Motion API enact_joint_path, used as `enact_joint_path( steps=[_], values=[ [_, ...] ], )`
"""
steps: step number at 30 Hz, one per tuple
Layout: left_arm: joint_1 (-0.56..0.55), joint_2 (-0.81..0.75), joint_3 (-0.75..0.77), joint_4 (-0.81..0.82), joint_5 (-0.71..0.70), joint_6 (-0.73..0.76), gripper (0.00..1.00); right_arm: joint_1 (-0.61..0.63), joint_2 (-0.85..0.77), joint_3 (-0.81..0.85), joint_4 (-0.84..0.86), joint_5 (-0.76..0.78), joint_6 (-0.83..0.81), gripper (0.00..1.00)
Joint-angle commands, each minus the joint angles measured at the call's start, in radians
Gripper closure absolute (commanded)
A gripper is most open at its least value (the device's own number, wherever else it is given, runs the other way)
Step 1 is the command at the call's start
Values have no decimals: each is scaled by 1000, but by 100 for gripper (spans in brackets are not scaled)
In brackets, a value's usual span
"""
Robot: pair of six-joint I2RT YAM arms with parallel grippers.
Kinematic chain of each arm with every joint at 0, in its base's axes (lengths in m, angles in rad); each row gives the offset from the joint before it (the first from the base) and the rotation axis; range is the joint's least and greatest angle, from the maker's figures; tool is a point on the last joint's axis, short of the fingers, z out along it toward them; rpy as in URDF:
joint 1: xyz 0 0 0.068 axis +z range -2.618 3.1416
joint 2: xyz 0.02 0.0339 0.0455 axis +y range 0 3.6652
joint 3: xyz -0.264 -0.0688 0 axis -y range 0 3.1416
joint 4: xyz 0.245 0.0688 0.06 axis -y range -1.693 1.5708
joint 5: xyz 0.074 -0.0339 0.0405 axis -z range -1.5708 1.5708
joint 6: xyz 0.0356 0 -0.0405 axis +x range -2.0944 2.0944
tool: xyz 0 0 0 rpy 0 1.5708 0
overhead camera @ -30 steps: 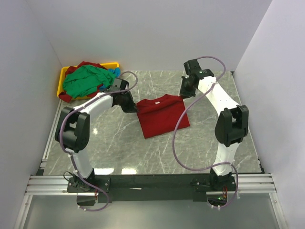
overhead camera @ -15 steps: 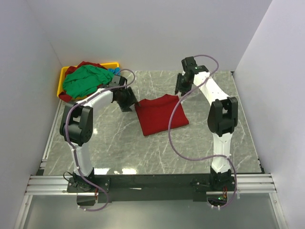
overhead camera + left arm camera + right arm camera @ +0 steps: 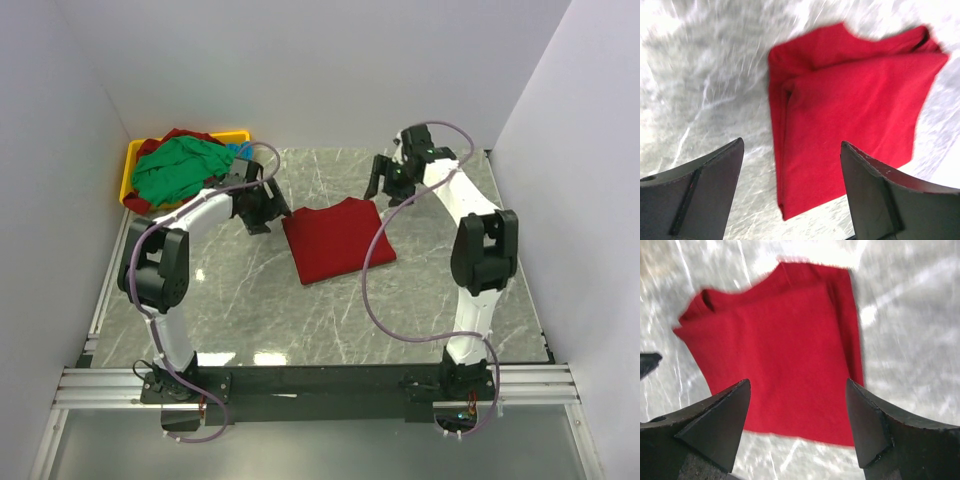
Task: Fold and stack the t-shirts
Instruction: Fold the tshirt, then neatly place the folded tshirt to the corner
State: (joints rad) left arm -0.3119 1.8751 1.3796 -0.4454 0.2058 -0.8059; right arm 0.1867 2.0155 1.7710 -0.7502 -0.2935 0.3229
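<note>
A deep red t-shirt (image 3: 334, 240) lies folded into a rough rectangle on the marble table, also in the left wrist view (image 3: 850, 120) and the right wrist view (image 3: 780, 355). My left gripper (image 3: 262, 212) hangs just off its far left corner, open, holding nothing (image 3: 792, 145). Off the far right corner my right gripper (image 3: 385, 182) is raised, open and empty (image 3: 799, 385). More t-shirts, a green one (image 3: 178, 168) over red and blue ones, are heaped in the yellow tray (image 3: 134, 160).
The yellow tray sits in the back left corner against the white walls. White walls close in the table on the left, back and right. Purple cables loop from both arms over the table.
Both grippers opened and let go of the red t-shirt's far edge. The shirt now lies flat and folded. The right gripper stayed near the shirt's far right corner.
</note>
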Motion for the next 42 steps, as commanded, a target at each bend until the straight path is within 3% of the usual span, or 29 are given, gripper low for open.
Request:
enact_joint_path(
  steps=[1,8,24,33,42],
  values=[
    [-23,-45,-54,39,27,8,17,-42,-118,-108,89,-104,-63,17],
    [-55,-2,-73,73,44,11,20,-93,-159,-266,130,-206,-119,17],
    [-72,133,10,45,35,42,34,-128,-28,-252,172,-248,-130,18],
    [-72,188,50,20,35,62,58,-131,55,-189,170,-260,-128,19],
    [-70,197,18,8,26,70,89,-128,109,-193,210,-272,-102,20]
  ],
)
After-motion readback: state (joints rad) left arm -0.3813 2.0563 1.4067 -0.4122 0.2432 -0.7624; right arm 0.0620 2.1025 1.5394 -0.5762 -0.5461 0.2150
